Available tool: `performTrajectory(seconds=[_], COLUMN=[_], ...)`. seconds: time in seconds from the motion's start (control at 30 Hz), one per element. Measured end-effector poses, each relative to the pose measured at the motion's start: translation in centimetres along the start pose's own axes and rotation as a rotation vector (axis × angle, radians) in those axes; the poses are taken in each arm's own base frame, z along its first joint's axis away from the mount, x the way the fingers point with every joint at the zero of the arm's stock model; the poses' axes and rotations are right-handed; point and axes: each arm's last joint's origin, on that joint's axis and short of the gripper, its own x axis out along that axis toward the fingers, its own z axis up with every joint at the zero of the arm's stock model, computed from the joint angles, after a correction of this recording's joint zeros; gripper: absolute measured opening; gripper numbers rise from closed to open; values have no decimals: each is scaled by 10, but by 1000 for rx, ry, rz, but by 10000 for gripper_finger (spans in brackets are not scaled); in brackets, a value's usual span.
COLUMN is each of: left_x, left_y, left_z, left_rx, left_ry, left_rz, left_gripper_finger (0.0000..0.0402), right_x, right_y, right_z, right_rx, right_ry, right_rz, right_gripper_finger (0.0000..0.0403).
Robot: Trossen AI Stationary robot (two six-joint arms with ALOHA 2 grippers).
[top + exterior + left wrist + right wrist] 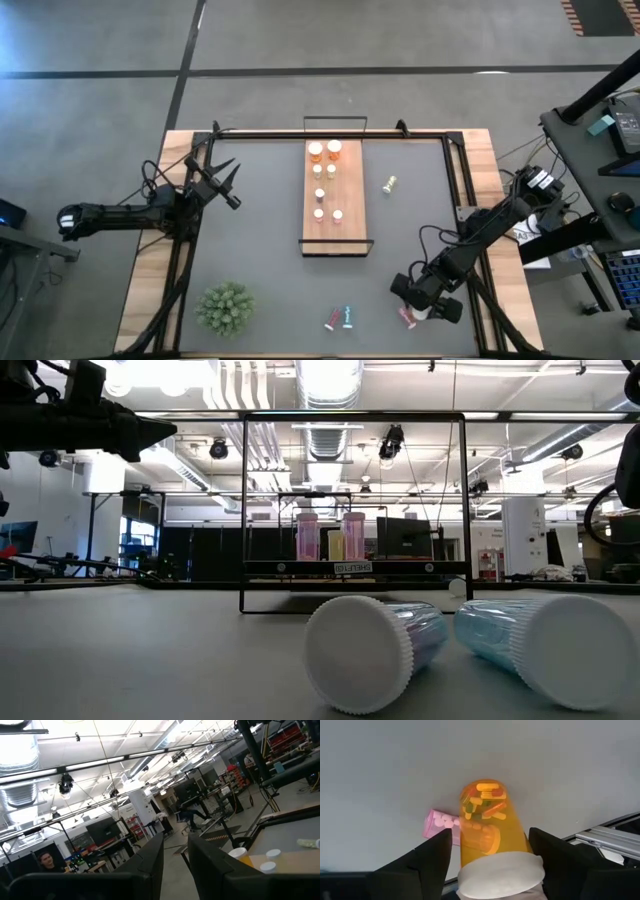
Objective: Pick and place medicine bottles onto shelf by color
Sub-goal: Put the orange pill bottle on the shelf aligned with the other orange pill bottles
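Currently, as judged from the floor beside the table:

Working arm: the right gripper [428,300] is low at the near right of the table [260,250], well apart from the shelf [352,225].

Object in hand's reach: an orange bottle [490,827] lies on its side between the right fingers [432,855], white cap toward the wrist, base pointing away.

Long axis: it runs straight out along the line of the fingers, so they flank the body from both sides.

Right gripper state: spread either side of the bottle; a gap shows on each side and no firm pinch is visible.

Neighbour: a pink bottle [438,825] lies touching or just beside the orange one, close to one finger; I judge this the main risk of a snag.

Nearer arm: the right, plainly. The left gripper [222,178] waits at the far left, raised, open and empty.

Destination: the shelf sits at the table's middle, already carrying upright bottles, with orange ones [324,150] at its far end.

Others loose: a teal bottle [348,318] and a red one [331,321] lie near the front edge; a pale one [389,184] lies right of the shelf.

Bystander item: a green plant [225,307].
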Motion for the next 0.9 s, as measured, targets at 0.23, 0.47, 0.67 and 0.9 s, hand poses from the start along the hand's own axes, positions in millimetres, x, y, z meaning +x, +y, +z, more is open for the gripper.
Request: performTrajectory(seconds=[0.23, 0.47, 0.67, 0.9], left_x=[0, 0, 0, 0], left_y=[0, 0, 0, 0], left_z=[0, 0, 0, 0], left_rx=[0, 0, 0, 0], left_ry=[0, 0, 0, 0], left_rz=[0, 0, 0, 0], left_gripper_finger=[72, 72, 72, 72], right_x=[0, -1, -3, -36], right_y=[0, 2, 7, 18], right_z=[0, 0, 2, 16], right_rx=[1, 16, 35, 123], right_ry=[3, -2, 0, -47], right_rz=[5, 29, 41, 140], right_gripper_finger=[228, 205, 193, 197])
